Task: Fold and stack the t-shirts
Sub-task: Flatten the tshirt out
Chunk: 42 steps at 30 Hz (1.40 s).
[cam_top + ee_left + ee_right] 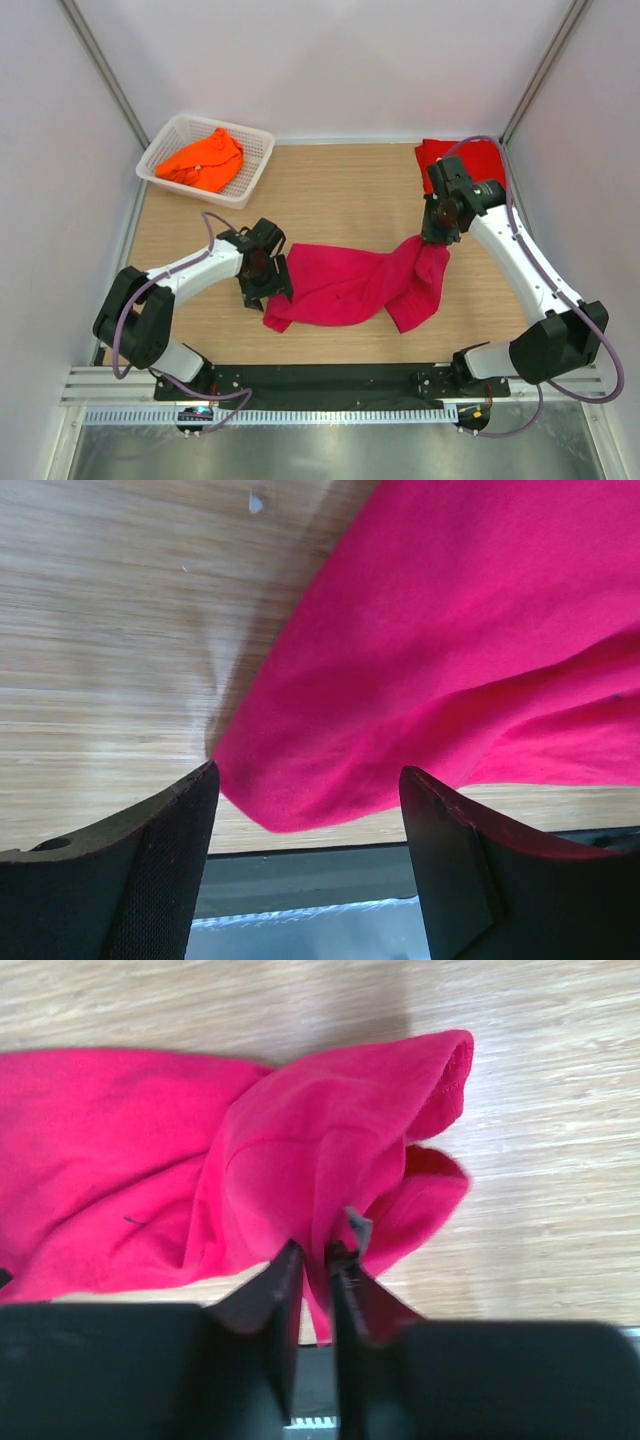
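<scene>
Centrally on the desk (340,195) lies the magenta-pink t-shirt (340,285), crumpled rather than flat, stretching from the left end effector (265,285) across to the right end effector (437,238). Its right end is lifted off the wood and gathered up into a narrow fold. The right wrist view shows that fold of cloth pinched between the two nearly closed fingers, with a sleeve opening hanging just beyond them. How much cloth sits inside the grip is hidden by the fingers themselves. The left end effector stands wide open low over the shirt's left edge. In the left wrist view its two dark fingers frame a rounded corner of pink cloth, and whether either finger touches the cloth cannot be told. From above, that corner shows beside the left fingers. The red t-shirt (485,160) sits at the far right corner of the desk, well apart from the pink one. The right arm and its cable cross over it, so only part shows and its shape is hard to make out. The orange t-shirt (203,160) lies bunched inside the white basket (258,168) at the far left corner, its lower part hidden by the basket wall.
</scene>
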Available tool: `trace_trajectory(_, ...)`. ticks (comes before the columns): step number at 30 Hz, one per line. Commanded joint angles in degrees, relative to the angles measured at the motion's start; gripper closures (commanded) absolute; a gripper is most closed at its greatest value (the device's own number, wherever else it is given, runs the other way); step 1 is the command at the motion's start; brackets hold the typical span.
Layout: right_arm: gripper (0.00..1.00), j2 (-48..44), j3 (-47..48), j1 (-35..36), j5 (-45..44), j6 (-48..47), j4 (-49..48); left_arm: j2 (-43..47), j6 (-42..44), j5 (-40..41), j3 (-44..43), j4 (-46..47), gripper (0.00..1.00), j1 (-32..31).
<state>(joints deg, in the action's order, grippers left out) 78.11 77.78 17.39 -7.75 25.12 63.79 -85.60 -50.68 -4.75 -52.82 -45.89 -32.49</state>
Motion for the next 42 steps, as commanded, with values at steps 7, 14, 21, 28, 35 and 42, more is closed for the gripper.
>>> trace_trajectory(7, 0.39, 1.1, -2.5, -1.5, 3.3, -4.6, -0.2, -0.5, -1.6, -7.1, 3.6, 5.9, 0.31, 0.1)
trace_trajectory(14, 0.26, -2.7, -11.4, -1.9, 12.8, -0.5, -3.6, -0.3, -2.4, -9.7, 2.9, 8.9, 0.61, 0.2)
trace_trajectory(21, 0.36, -7.4, -21.1, -1.9, 15.6, 2.0, -7.4, 4.6, 3.3, -1.1, -8.7, -4.3, 1.0, 0.9)
trace_trajectory(28, 0.36, -4.6, -23.3, -2.6, 14.1, 3.3, -14.8, 9.1, 5.0, 4.4, -14.6, -8.2, 1.0, 1.2)
trace_trajectory(35, 0.22, -0.4, -22.8, -14.7, 21.9, 1.4, -16.7, 11.7, 6.4, 7.6, -17.8, -11.6, 1.0, 1.7)
trace_trajectory(42, 0.23, 4.1, -23.1, -14.8, 25.7, 3.3, -21.6, 14.7, 5.3, 7.3, -18.7, -12.0, 1.0, 2.1)
